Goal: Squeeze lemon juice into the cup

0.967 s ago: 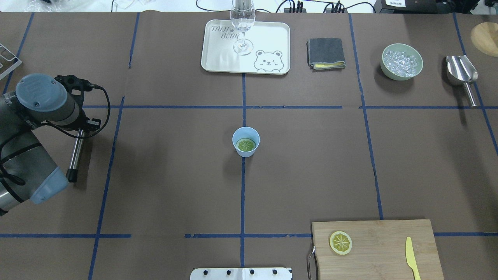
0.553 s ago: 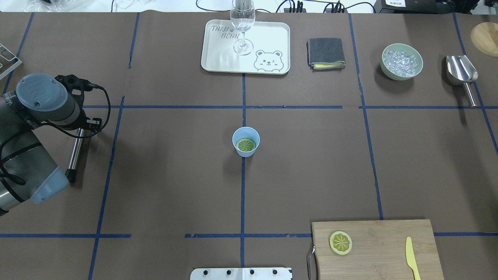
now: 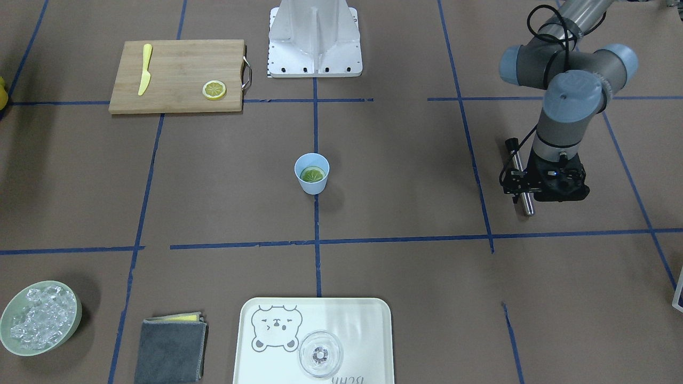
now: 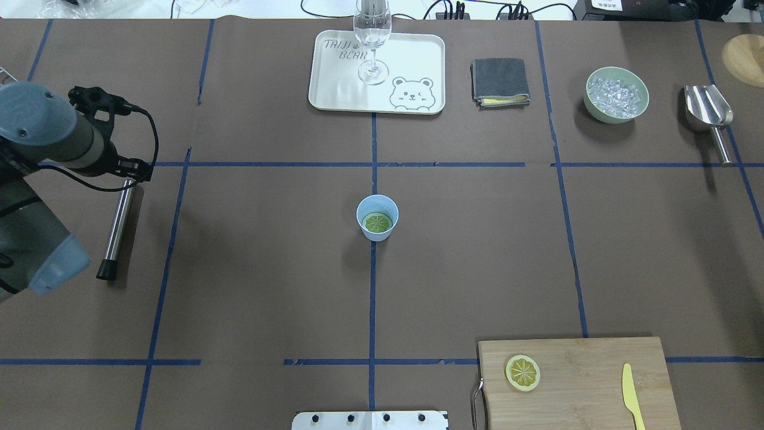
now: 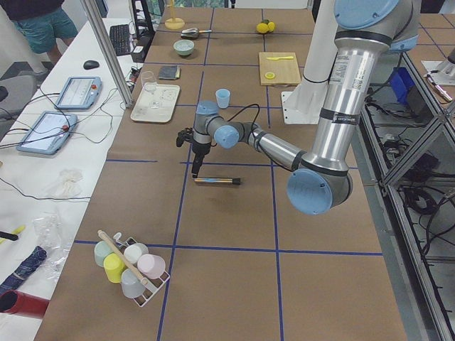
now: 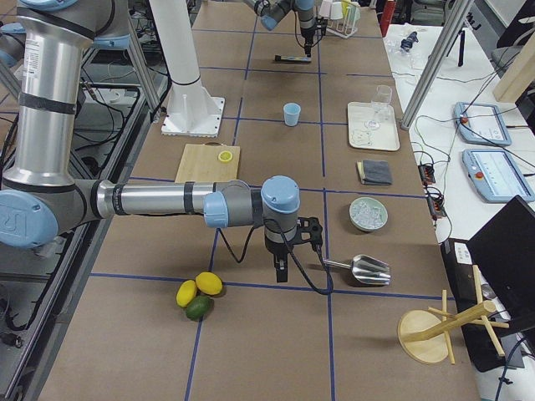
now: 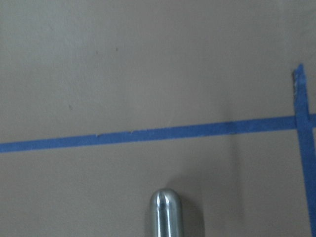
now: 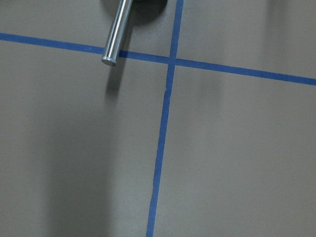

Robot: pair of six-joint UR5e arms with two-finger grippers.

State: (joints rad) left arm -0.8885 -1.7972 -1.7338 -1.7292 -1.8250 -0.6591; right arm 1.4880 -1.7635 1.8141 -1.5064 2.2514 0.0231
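1. My left pincer (image 5: pixel 195 165) hangs fingers-down at the table's left end, over the far end of a metal rod (image 4: pixel 116 230). From above, the wrist hides the fingers. I cannot tell how far they are parted, nor whether they touch the rod.
2. The rod lies flat on the brown paper with its black-capped end toward my base. My left wrist camera shows only its rounded steel end.
3. Centre, far edge: a cream tray (image 4: pixel 418 54) printed with a bear carries an upright clear stemmed glass (image 4: pixel 372 36).
4. Centre of the table: the cup (image 4: pixel 377 203), light blue and upright, stands on a blue tape line, well apart from both pincers. The lemon slice (image 4: pixel 378 223) lies flat inside it, face up, looking greenish.
5. Right of the tray: a folded grey cloth (image 4: pixel 500 80).
6. Near edge, right of centre: a wooden cutting board (image 4: pixel 585 358) bears a second slice (image 4: pixel 523 373) near its left end and a yellow knife (image 4: pixel 631 397) near its right end. The two lie apart.
7. Far right: a pale green bowl (image 4: pixel 588 98) of ice, with a steel scoop (image 4: pixel 707 107) beside it.
8. My right pincer (image 6: pixel 281 269) shows only in the right-end side view, pointing down near the scoop's handle. Its opening cannot be judged.
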